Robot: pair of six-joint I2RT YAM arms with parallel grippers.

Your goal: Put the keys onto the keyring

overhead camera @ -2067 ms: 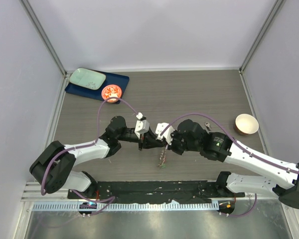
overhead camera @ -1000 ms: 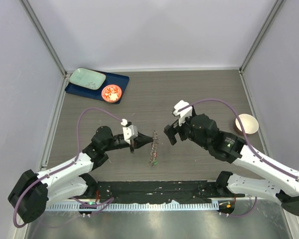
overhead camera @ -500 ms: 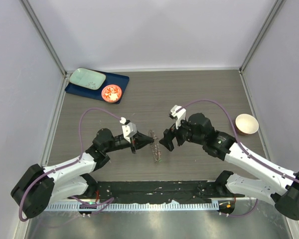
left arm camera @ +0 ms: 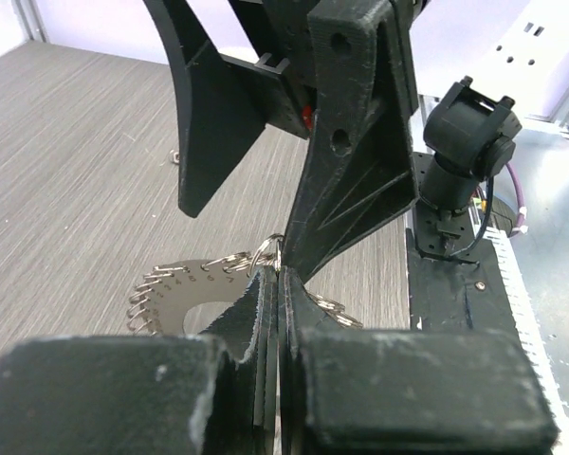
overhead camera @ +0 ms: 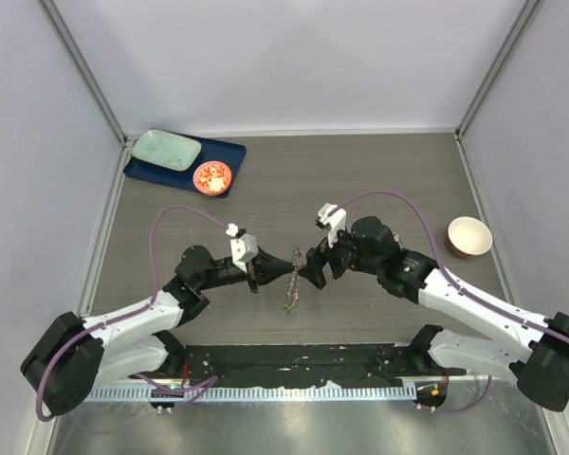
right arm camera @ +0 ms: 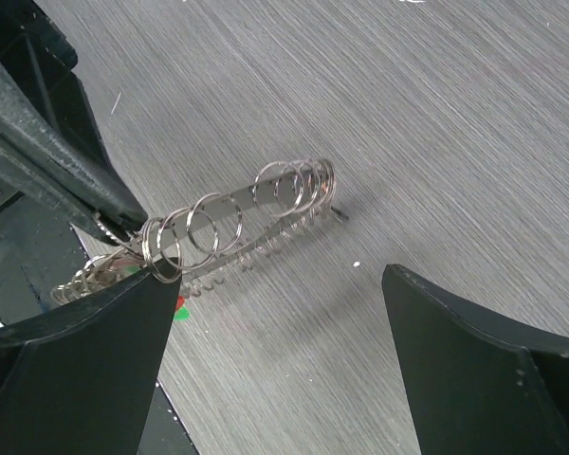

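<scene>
Top view: the keyring (overhead camera: 292, 287) sits edge-on at frame centre, a thin line running top to bottom.

Left wrist view: the left gripper (left arm camera: 271, 287) is clamped on its rim, with the flat face visible.

Right wrist view: the right gripper (right arm camera: 280, 284) gapes wide and empty, and the ring slants from lower left to upper right.

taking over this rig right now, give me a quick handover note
left tool: shut, pinching the edge of the keyring and holding that side up off the table.
right tool: open, nothing seen in it, close beside the ring.
keys: a green and red bit shows by the ring's low end; can't tell if it is threaded.
done: ring gripped and presented.
left: thread the keys on.
</scene>
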